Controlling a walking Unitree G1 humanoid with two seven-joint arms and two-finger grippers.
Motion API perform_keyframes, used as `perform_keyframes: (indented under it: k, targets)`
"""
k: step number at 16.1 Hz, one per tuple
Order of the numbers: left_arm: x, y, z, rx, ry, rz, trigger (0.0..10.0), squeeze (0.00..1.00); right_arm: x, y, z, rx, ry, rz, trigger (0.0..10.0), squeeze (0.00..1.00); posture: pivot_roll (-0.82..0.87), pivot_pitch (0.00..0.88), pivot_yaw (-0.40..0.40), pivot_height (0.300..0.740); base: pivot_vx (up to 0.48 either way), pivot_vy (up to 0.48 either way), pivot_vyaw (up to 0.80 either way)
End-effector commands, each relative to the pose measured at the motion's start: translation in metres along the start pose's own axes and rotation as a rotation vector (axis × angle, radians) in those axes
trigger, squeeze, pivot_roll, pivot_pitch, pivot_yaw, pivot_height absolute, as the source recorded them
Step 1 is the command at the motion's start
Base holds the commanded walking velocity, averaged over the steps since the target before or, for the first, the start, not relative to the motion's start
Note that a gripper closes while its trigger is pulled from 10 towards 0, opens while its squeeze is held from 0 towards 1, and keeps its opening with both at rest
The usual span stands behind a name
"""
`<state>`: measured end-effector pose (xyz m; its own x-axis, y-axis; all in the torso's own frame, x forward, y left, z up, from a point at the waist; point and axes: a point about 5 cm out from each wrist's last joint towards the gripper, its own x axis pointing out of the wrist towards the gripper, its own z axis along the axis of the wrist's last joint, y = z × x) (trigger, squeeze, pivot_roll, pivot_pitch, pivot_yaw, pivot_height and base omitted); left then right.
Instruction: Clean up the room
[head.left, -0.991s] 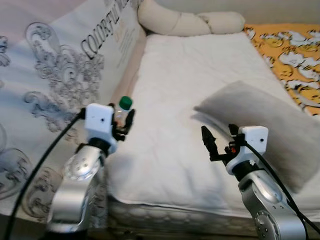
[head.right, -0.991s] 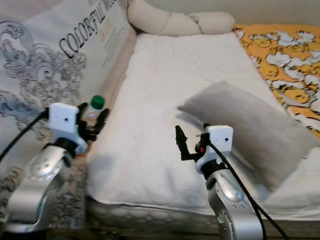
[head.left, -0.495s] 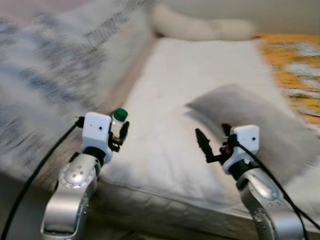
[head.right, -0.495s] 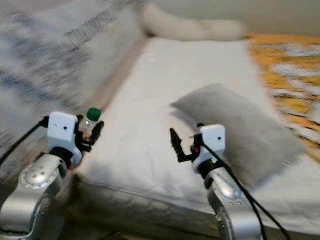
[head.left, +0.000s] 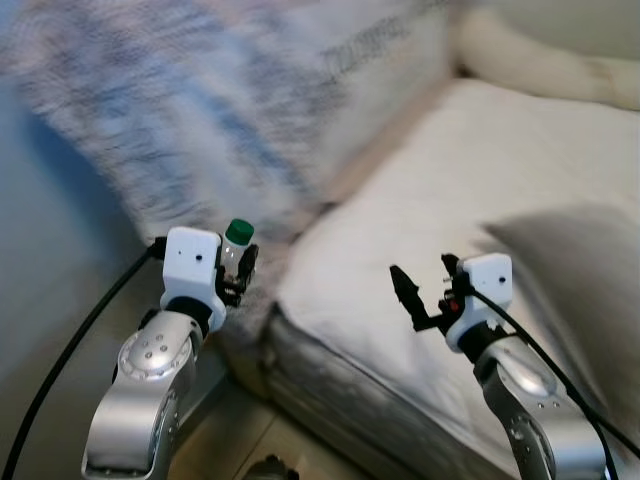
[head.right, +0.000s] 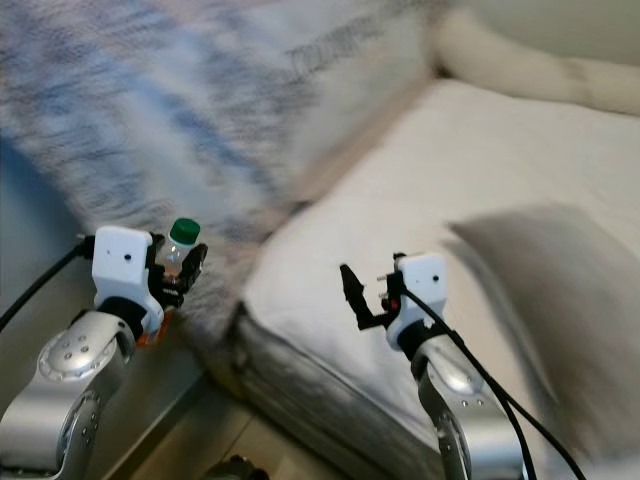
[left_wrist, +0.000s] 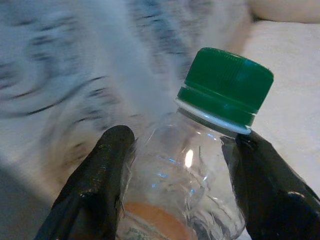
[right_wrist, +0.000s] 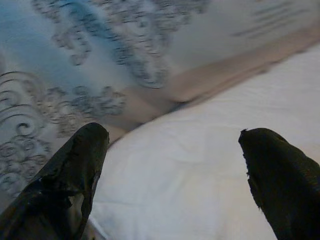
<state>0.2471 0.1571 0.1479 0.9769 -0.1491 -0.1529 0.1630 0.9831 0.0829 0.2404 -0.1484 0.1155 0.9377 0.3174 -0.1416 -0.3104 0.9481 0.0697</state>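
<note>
The left claw (head.left: 238, 270) grips a green-capped bottle (left_wrist: 200, 165) beside the bed (head.left: 400, 250); the right claw (head.left: 425, 295) hangs wide open, empty.

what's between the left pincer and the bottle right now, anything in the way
Nothing visible. The left pincer is shut on the green-capped bottle, one finger pressed to each side of its neck. The right pincer is open over the white mattress.
</note>
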Motion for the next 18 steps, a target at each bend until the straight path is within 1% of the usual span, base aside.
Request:
perform_keyframes:
  k: [1,2,3,4,6,7,8,10,12,13,14,16,18]
  targets:
    - [-0.002,0.001,0.001,-0.002,0.001,0.017,10.0,0.0,0.002,0.0,0.002,0.006,-0.011,0.023,10.0,0.0,0.05,0.0,0.03,0.74,0.0,0.0,0.8]
    - [-0.004,0.0,0.001,-0.035,0.003,0.026,10.0,0.0,0.002,0.0,0.001,0.014,-0.001,0.046,10.0,0.0,0.04,0.0,0.031,0.74,0.0,0.0,0.8]
    - [-0.005,-0.001,0.002,-0.04,0.001,0.012,10.0,0.0,0.003,0.002,0.002,0.021,0.005,0.071,10.0,0.0,0.04,0.0,0.03,0.74,0.0,0.0,0.8]
    - [-0.005,-0.002,0.001,-0.008,0.0,-0.004,10.0,0.0,0.002,0.004,0.004,0.025,0.005,0.097,10.0,0.0,0.03,0.0,0.031,0.74,0.0,0.0,0.8]
    - [-0.005,-0.002,0.002,0.021,-0.005,-0.004,10.0,0.0,0.0,0.005,0.006,0.017,0.004,0.122,10.0,0.0,0.02,0.0,0.028,0.74,0.0,0.0,0.8]
    - [-0.004,-0.003,0.005,0.063,-0.023,-0.002,10.0,0.0,-0.003,0.006,0.004,0.021,0.015,0.142,10.0,0.0,0.03,0.0,0.024,0.74,0.0,0.0,0.8]
    - [-0.004,-0.004,0.007,0.087,-0.033,0.003,10.0,0.0,-0.005,0.005,0.002,0.02,0.024,0.158,10.0,0.0,0.03,0.0,0.022,0.74,0.0,0.0,0.8]
    - [-0.008,-0.007,0.006,0.12,-0.021,-0.022,10.0,0.0,-0.009,0.006,-0.004,0.016,0.054,0.213,10.0,0.0,0.03,0.0,0.022,0.74,0.0,0.0,0.8]
    - [-0.01,-0.008,0.003,0.104,-0.009,-0.027,10.0,0.0,-0.011,0.001,-0.009,0.018,0.069,0.192,10.0,0.0,0.03,0.0,0.03,0.74,0.0,0.0,0.8]
    - [-0.01,-0.006,0.002,0.067,-0.007,-0.014,10.0,0.0,-0.011,-0.001,-0.011,0.022,0.072,0.178,10.0,0.0,0.03,0.0,0.034,0.74,0.0,0.0,0.8]
    - [-0.009,-0.001,-0.002,0.054,0.0,0.022,10.0,0.0,-0.013,-0.002,-0.012,0.02,0.073,0.173,10.0,0.0,0.02,0.0,0.042,0.74,0.0,0.0,0.8]
    - [-0.009,0.004,-0.007,0.053,0.013,0.052,10.0,0.0,-0.014,-0.001,-0.011,0.021,0.069,0.175,10.0,0.0,0.01,0.0,0.051,0.74,0.0,0.0,0.8]
    - [-0.01,0.005,-0.01,0.066,0.026,0.05,10.0,0.0,-0.012,-0.001,-0.014,0.021,0.075,0.177,10.0,0.0,0.0,0.0,0.056,0.74,0.0,0.0,0.8]
